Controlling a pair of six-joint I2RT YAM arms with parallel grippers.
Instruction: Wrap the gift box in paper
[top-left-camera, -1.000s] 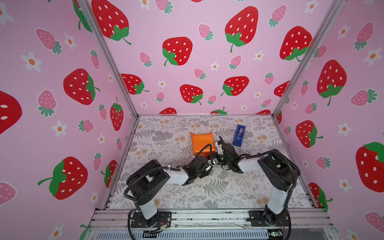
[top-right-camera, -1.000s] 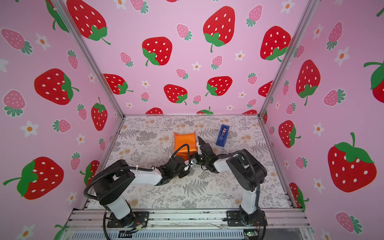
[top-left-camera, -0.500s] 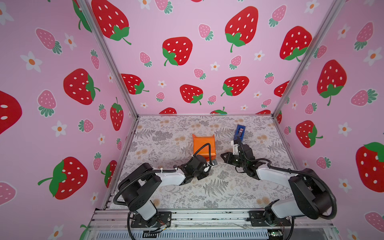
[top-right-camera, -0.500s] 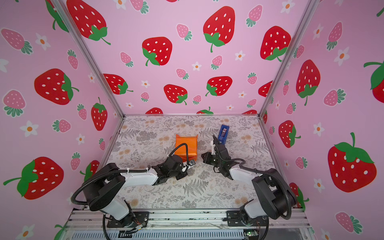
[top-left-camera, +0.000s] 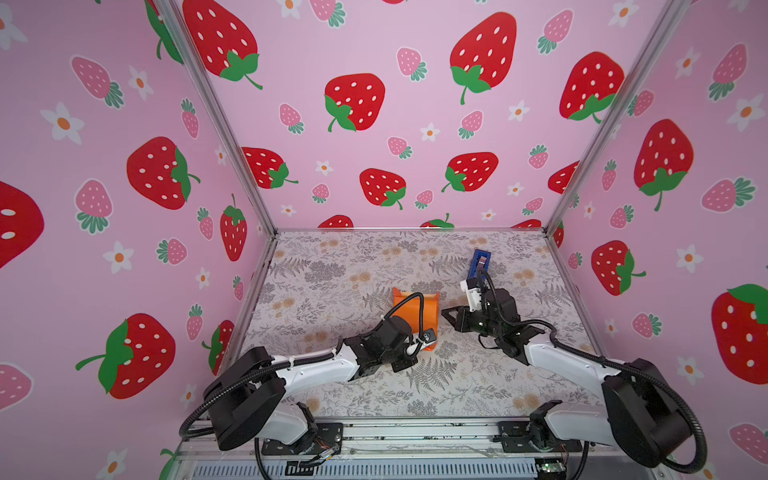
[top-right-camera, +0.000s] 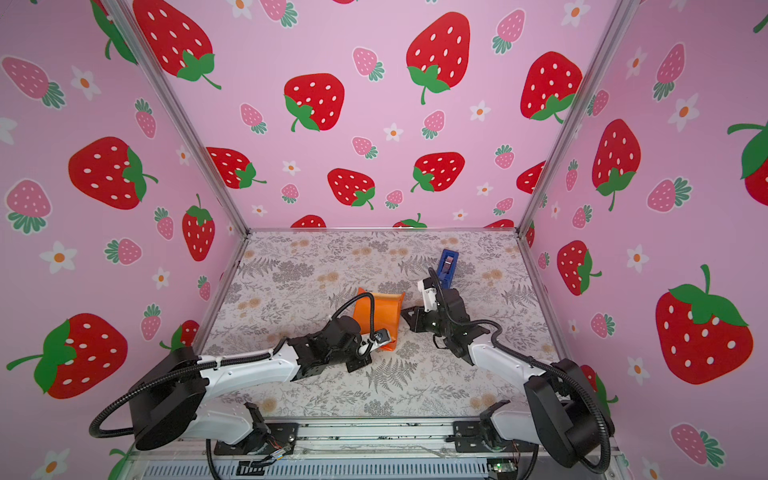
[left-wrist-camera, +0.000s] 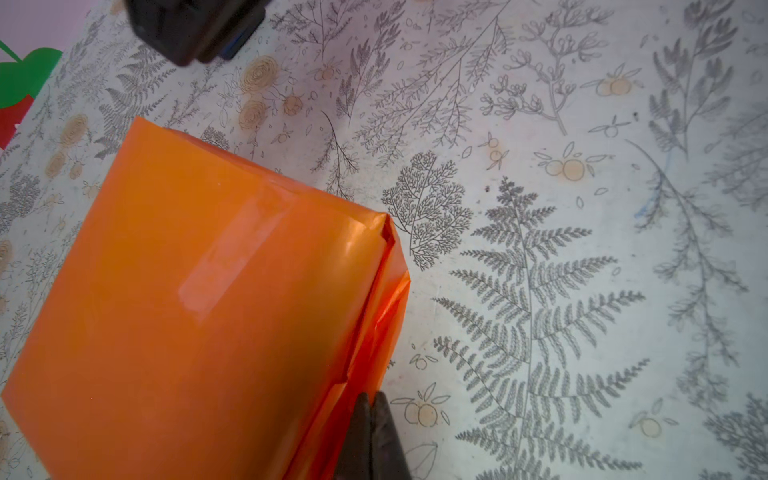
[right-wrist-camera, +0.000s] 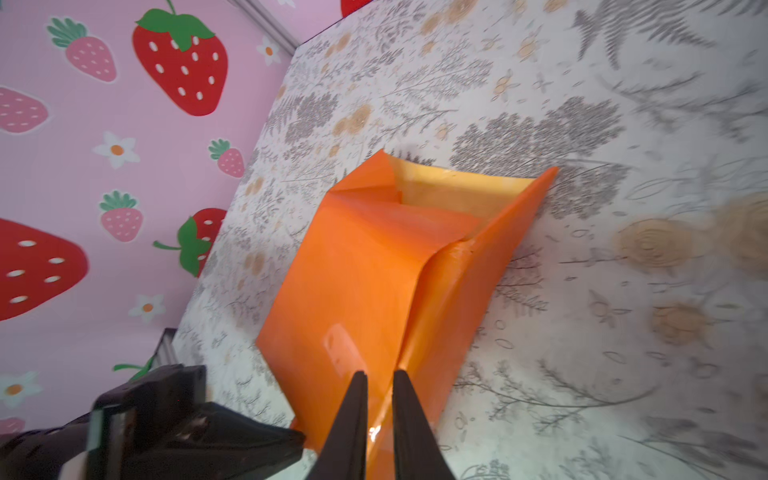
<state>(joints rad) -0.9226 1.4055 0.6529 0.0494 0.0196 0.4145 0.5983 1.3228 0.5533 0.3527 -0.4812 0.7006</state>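
The paper (top-left-camera: 417, 312) is glossy orange and folded round the gift box, which is hidden inside it; both top views show the package (top-right-camera: 381, 312) mid-table. Its far end stands open, showing the pale yellow inside (right-wrist-camera: 451, 188). A clear tape strip (left-wrist-camera: 224, 266) lies on its top face. My left gripper (left-wrist-camera: 371, 400) is shut, its tips against the folded flap at the package's near corner (top-left-camera: 430, 337). My right gripper (right-wrist-camera: 380, 384) hovers at the package's right edge (top-left-camera: 445, 313), jaws a narrow gap apart with nothing held.
A blue tape dispenser (top-left-camera: 480, 262) stands behind the right wrist, toward the back right (top-right-camera: 448, 265). Pink strawberry walls close in the table on three sides. The left gripper's body (right-wrist-camera: 187, 428) lies close beside the right fingers.
The right arm has dropped its elbow and stretched out low to the right. Its gripper has stayed near the package's right edge, and its jaws have parted slightly. The left gripper has stayed at the near corner.
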